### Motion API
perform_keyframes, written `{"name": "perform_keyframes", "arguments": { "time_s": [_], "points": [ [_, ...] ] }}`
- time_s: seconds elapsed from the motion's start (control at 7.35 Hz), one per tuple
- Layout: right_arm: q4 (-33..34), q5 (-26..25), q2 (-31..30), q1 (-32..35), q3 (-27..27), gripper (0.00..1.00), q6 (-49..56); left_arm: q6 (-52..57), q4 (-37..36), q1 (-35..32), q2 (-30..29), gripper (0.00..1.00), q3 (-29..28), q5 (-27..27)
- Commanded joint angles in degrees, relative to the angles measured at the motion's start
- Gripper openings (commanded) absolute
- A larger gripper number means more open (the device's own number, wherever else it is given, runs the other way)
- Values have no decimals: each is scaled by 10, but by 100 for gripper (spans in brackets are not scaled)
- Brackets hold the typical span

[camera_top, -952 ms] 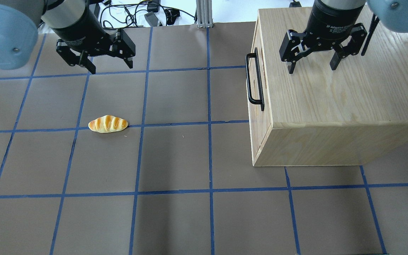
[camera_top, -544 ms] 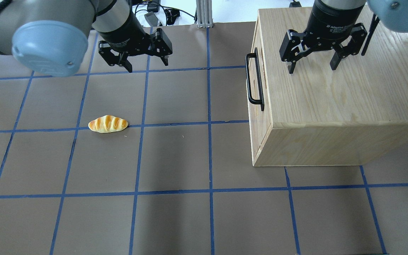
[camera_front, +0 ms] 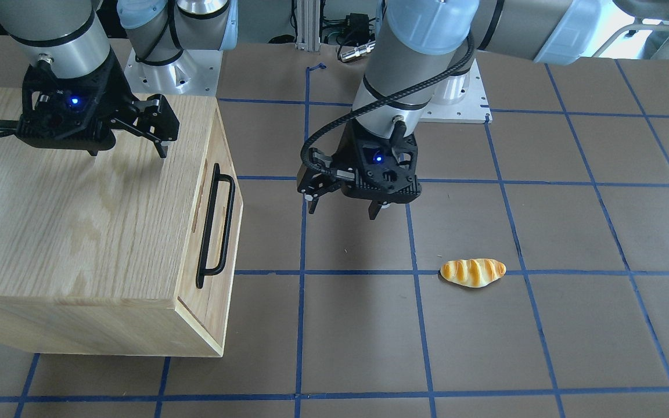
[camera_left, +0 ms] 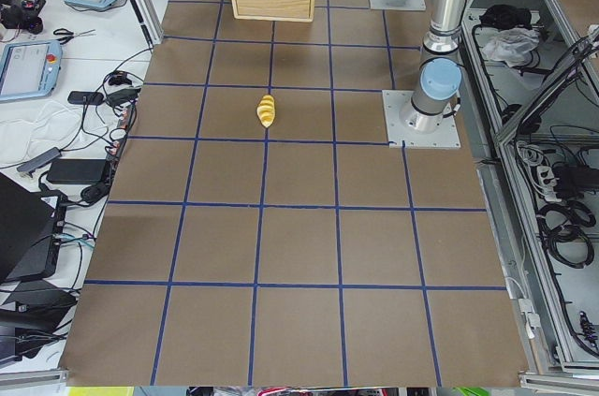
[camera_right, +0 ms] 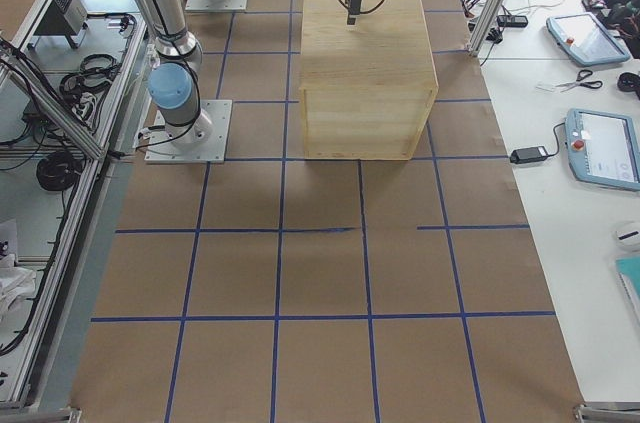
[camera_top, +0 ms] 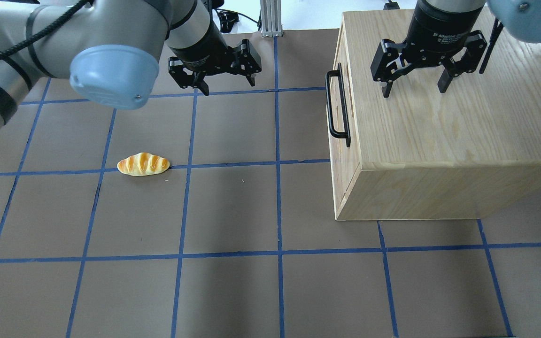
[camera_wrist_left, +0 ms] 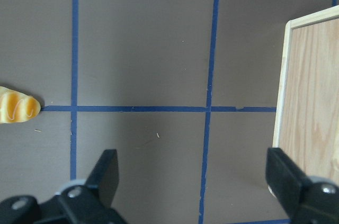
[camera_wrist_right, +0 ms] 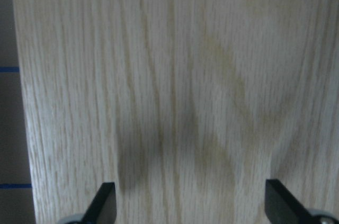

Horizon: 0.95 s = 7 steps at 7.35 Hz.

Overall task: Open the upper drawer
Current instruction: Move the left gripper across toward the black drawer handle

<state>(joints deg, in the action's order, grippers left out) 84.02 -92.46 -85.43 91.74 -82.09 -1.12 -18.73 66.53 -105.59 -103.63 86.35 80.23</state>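
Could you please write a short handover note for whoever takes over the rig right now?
Left end effector: open, empty, above the bare table, apart from the cabinet.
Right end effector: open, empty, above the cabinet top.
Upper drawer: looks shut; its black handle is untouched and faces the left arm's side.
Bread roll: lies on the table.
Done: nothing yet.
Left: grasp the handle, pull the drawer out.

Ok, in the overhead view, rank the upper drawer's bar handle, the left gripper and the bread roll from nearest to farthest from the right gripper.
From the right gripper:
1. the upper drawer's bar handle, just left of it on the cabinet front.
2. the left gripper, farther left, past the handle.
3. the bread roll, far left, nearer the camera.
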Motion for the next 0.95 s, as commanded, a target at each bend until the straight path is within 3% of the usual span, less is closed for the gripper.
{"name": "perform_keyframes", "arguments": {
  "time_s": [0.0, 0.82],
  "points": [
    [0, 0, 0, 0, 0, 100, 0, -27, -29, -25, -27, 100, -13, -16],
    [0, 0, 0, 0, 0, 100, 0, -48, -53, -68, -68, 100, -25, -46]
  ]
}}
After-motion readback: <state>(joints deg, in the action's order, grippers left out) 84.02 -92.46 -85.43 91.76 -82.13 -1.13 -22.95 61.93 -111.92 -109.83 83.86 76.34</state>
